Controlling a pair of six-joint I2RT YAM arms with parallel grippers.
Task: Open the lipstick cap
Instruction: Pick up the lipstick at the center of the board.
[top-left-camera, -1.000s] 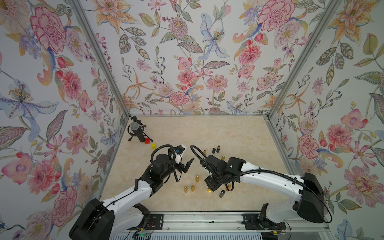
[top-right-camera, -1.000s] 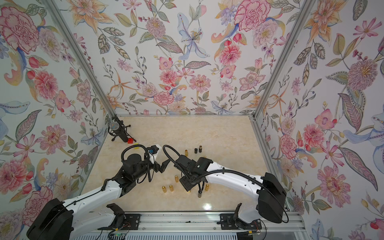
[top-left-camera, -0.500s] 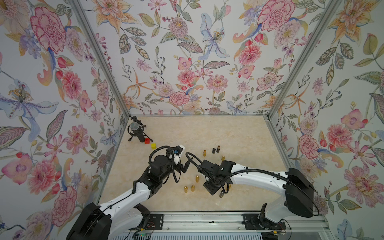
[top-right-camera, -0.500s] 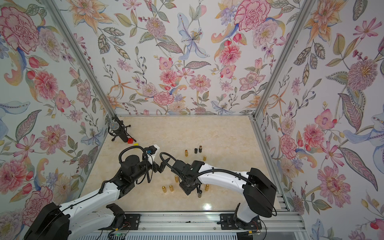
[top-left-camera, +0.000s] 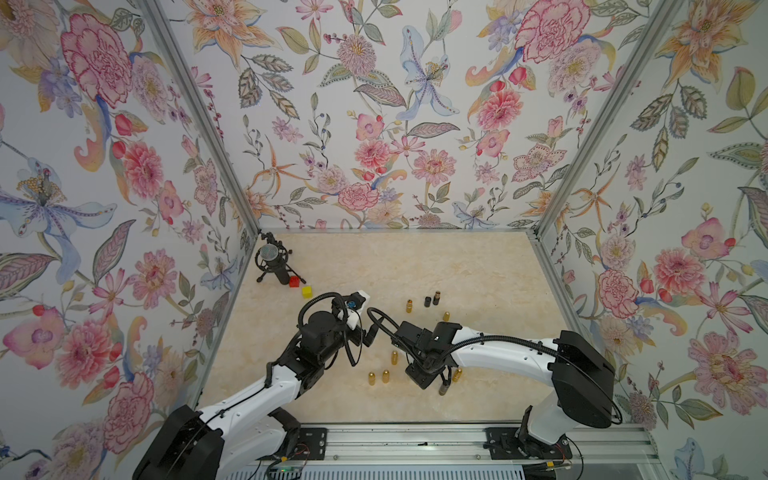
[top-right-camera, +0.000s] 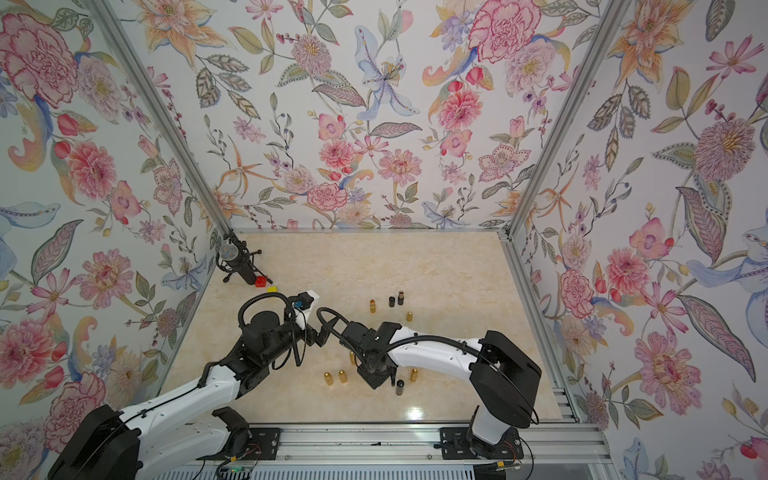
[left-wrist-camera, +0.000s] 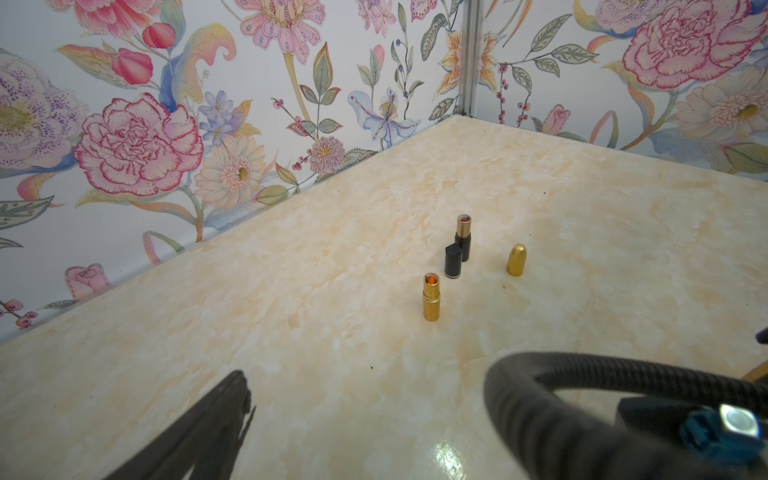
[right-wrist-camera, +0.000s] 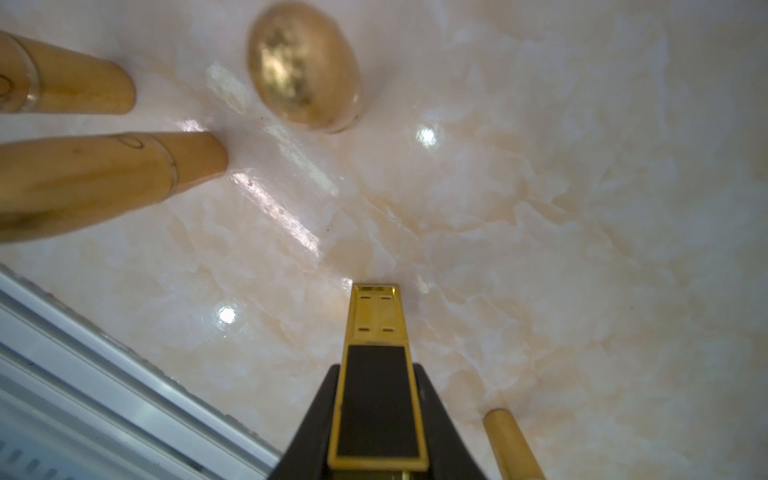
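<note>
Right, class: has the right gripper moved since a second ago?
Yes. In a top view the right gripper has shifted slightly down the picture, closer to the dark lipstick, which stayed put.

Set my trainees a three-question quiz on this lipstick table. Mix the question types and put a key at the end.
1. True or false: the left claw is holding a lipstick.
2. What does the right claw grip? A) a black and gold lipstick; B) a pencil; C) a coin.
3. Fill the gap: in the left wrist view, the upright gold lipstick nearest that camera has its cap ____.
Key: 1 false, it is open and empty. 2 A. 3 off, the orange tip shows.
</note>
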